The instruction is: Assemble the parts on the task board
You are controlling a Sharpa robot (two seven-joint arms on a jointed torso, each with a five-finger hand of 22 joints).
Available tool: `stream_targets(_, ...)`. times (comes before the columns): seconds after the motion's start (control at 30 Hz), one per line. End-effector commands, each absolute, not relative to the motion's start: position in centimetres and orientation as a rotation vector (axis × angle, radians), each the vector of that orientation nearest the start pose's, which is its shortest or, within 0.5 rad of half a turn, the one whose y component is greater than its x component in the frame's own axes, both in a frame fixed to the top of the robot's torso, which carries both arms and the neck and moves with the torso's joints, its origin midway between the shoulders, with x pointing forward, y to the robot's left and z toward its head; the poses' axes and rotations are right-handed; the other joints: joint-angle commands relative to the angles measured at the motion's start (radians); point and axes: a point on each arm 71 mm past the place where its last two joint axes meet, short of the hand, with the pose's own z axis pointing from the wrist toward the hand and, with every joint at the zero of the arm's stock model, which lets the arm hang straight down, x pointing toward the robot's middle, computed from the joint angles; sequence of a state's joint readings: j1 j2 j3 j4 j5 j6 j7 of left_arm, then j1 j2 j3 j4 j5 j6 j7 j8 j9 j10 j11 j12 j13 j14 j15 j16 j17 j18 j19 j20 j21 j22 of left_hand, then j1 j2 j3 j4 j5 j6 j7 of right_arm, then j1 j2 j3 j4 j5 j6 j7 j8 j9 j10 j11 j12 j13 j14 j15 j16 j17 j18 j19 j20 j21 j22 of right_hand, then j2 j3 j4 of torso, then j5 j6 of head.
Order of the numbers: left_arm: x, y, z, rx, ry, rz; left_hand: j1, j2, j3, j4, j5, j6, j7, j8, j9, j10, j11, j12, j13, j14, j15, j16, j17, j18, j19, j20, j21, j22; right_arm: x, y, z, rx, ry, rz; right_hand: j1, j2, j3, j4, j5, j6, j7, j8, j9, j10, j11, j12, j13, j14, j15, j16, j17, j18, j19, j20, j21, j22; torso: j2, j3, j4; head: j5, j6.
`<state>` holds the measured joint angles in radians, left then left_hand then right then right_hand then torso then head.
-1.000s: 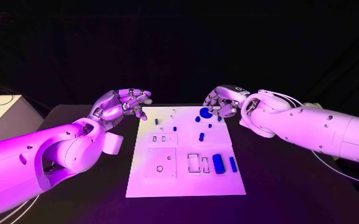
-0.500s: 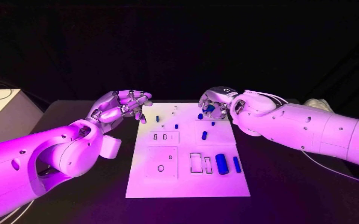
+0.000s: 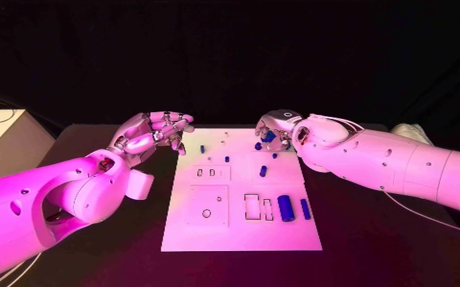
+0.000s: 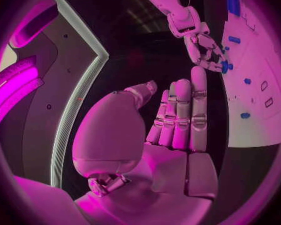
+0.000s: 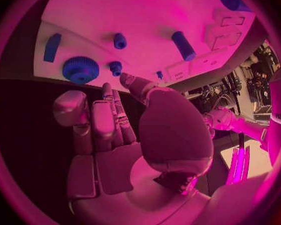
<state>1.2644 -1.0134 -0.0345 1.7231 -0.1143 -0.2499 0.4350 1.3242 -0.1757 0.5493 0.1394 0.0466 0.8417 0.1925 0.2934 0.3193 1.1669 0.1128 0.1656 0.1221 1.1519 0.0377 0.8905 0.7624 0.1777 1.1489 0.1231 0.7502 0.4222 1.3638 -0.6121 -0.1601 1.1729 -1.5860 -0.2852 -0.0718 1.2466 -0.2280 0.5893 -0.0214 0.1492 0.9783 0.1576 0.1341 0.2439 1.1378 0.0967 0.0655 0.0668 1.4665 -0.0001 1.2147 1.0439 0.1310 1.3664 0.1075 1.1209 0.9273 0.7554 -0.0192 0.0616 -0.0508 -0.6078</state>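
The left hand [image 3: 153, 132] hovers over the dark worktop [image 3: 106, 220] just beside the far left corner of the task board [image 3: 240, 234], its fingers [image 3: 173, 124] loosely curled and apart with nothing between them; the left wrist view shows the same fingers lying straight side by side and bare. On the task board, going rightward, a small blue peg [image 3: 201, 148] stands near the far left edge, another small part [image 3: 226, 159] sits a little nearer, and a pair of small slots and a square recess with a round hole lie closer to the robot. Toward the middle a short blue cylinder [image 3: 262, 171] stands apart, and near the right edge a thicker blue cylinder [image 3: 284, 204] and a slim blue bar [image 3: 305, 208] lie side by side next to two rectangular cut-outs. The right hand [image 3: 276, 132] hangs over the far right corner of the board, its fingers bent in above a blue gear [image 5: 80, 69]; it seems to hold nothing, though the head view hides the fingertips.
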Motion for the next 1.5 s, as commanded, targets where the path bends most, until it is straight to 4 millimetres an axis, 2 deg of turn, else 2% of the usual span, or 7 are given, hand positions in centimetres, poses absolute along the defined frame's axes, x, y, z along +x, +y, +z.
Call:
stream_targets(0.03,45.6,22.5,-12.3,-0.862,1.403,-1.68,-0.011,0.003,0.005,0.003,0.003,-0.009,0.001,-0.007,0.002,-0.009,0.003,-0.005,0.001,-0.01,0.001,-0.001,0.001,0.003,-0.01,0.001,0.008,0.003,56.1,-18.3,-16.0,-0.397,1.61,0.37,0.001,-0.006,-0.004,0.003,-0.004,-0.002,0.002,-0.003,0.002,-0.008,0.0,-0.003,0.001,0.024,0.006,0.006,0.004,-0.018,0.009,-0.002,0.005,0.004,0.006,-0.0001,0.0027,0.001,-0.001)
stream_targets(0.17,45.6,22.5,-12.2,-0.86,1.402,-1.679,-0.011,0.003,0.005,0.003,0.003,-0.009,0.001,-0.007,0.002,-0.009,0.003,-0.005,0.001,-0.01,0.001,-0.001,0.001,0.003,-0.01,0.001,0.008,0.003,56.2,-18.4,-16.1,-0.395,1.614,0.364,0.003,-0.002,-0.004,0.005,-0.002,0.003,0.002,0.0,0.005,-0.005,0.0,-0.001,0.003,0.025,0.006,0.013,0.009,-0.019,0.012,-0.001,0.01,0.011,0.009,-0.0008,0.0015,0.002,-0.001)
stream_targets(0.47,45.6,22.5,-12.1,-0.856,1.401,-1.677,-0.012,0.003,0.005,0.003,0.003,-0.01,0.001,-0.008,0.002,-0.01,0.004,-0.006,0.002,-0.011,0.001,-0.002,0.002,0.003,-0.012,0.002,0.01,0.004,56.4,-18.5,-16.2,-0.39,1.62,0.348,0.008,0.006,-0.001,0.009,0.001,0.012,0.003,0.005,0.011,0.004,0.0,0.001,0.006,0.024,0.006,0.022,0.014,-0.021,0.017,-0.001,0.021,0.027,0.014,-0.0027,0.0077,0.001,-0.004)
stream_targets(0.8,45.6,22.5,-11.8,-0.851,1.4,-1.676,-0.012,0.003,0.005,0.004,0.003,-0.011,0.002,-0.008,0.002,-0.011,0.004,-0.006,0.002,-0.012,0.001,-0.003,0.002,0.003,-0.013,0.002,0.011,0.005,56.5,-18.1,-16.3,-0.399,1.629,0.352,0.008,0.011,0.002,0.015,0.003,0.018,0.003,0.009,0.016,0.018,-0.001,0.003,0.009,0.023,0.005,0.03,0.017,-0.022,0.019,-0.002,0.027,0.035,0.02,-0.0026,0.0058,0.005,-0.007)
stream_targets(1.17,45.6,22.6,-11.7,-0.849,1.402,-1.673,-0.012,0.003,0.005,0.004,0.003,-0.011,0.002,-0.008,0.002,-0.011,0.004,-0.006,0.002,-0.012,0.001,-0.003,0.002,0.003,-0.013,0.002,0.011,0.005,56.5,-17.4,-16.4,-0.398,1.622,0.369,0.006,0.015,0.004,0.02,0.003,0.022,0.001,0.012,0.02,0.028,-0.004,0.005,0.012,0.022,0.004,0.034,0.018,-0.022,0.02,-0.003,0.029,0.04,0.027,-0.0047,0.012,0.004,-0.009)
stream_targets(1.3,45.7,22.6,-11.7,-0.85,1.404,-1.671,-0.013,0.003,0.006,0.004,0.003,-0.012,0.002,-0.008,0.003,-0.012,0.005,-0.007,0.002,-0.014,0.002,-0.004,0.002,0.003,-0.015,0.002,0.014,0.006,56.5,-17.4,-16.3,-0.39,1.61,0.375,0.001,0.017,0.004,0.027,-0.002,0.024,0.001,0.013,0.022,0.033,-0.004,0.003,0.013,0.022,0.004,0.038,0.02,-0.023,0.021,-0.003,0.034,0.046,0.027,-0.0039,0.0088,0.008,-0.01)
stream_targets(1.5,45.7,22.6,-11.8,-0.852,1.408,-1.669,-0.013,0.003,0.006,0.004,0.003,-0.012,0.002,-0.008,0.003,-0.012,0.005,-0.007,0.002,-0.014,0.002,-0.004,0.002,0.003,-0.015,0.002,0.014,0.006,56.5,-17.3,-16.1,-0.387,1.582,0.374,0.033,0.058,0.029,0.024,-0.02,0.066,-0.018,0.047,0.049,0.092,-0.022,0.014,0.03,0.021,-0.011,0.055,0.027,-0.026,0.027,-0.013,0.053,0.076,0.028,-0.0035,0.0088,0.007,-0.009)
